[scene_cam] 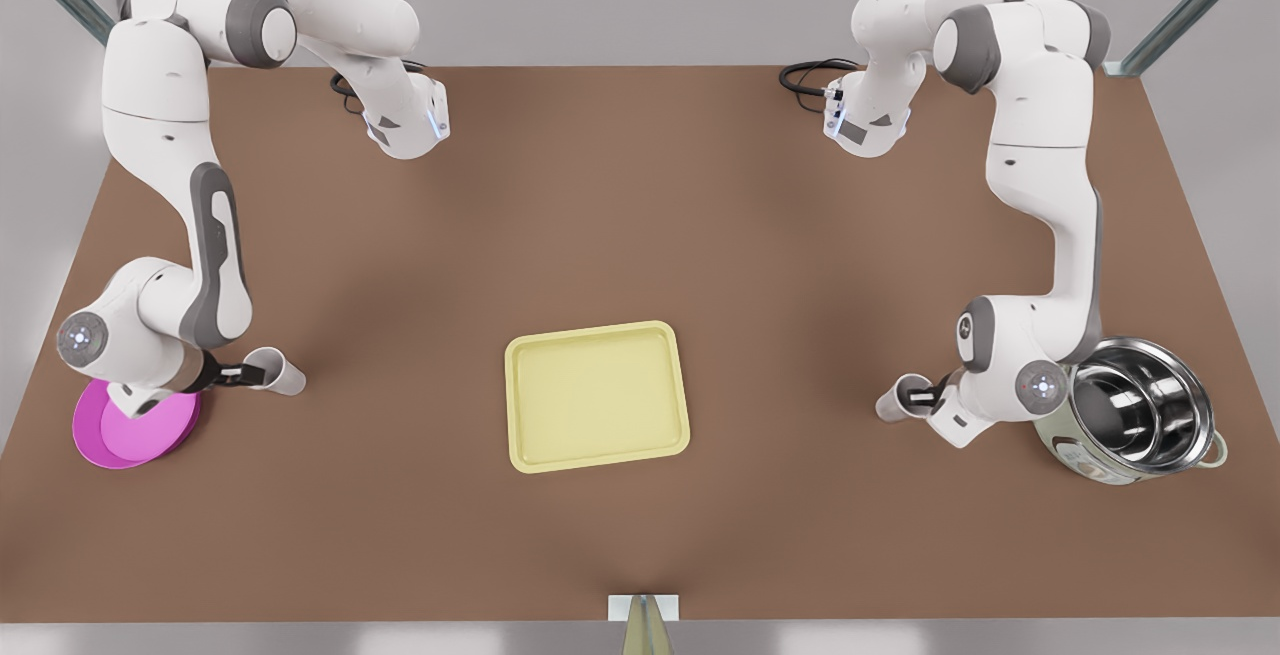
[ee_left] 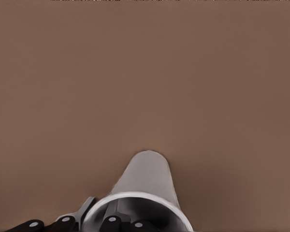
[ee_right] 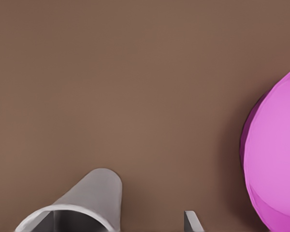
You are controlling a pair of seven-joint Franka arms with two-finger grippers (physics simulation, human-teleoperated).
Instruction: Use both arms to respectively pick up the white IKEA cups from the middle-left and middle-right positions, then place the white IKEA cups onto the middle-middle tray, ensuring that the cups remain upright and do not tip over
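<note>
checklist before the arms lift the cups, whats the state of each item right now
1. Right gripper at the right cup, beside the magenta plate: ok.
2. Right grip closed on that cup: not ok; the gripper is open, with one finger apart from the cup wall.
3. Left gripper at the left cup: ok.
4. Left grip closed: ok.
5. Both cups upright on the table: ok.
6. Tray lying flat between the cups: ok.
</note>
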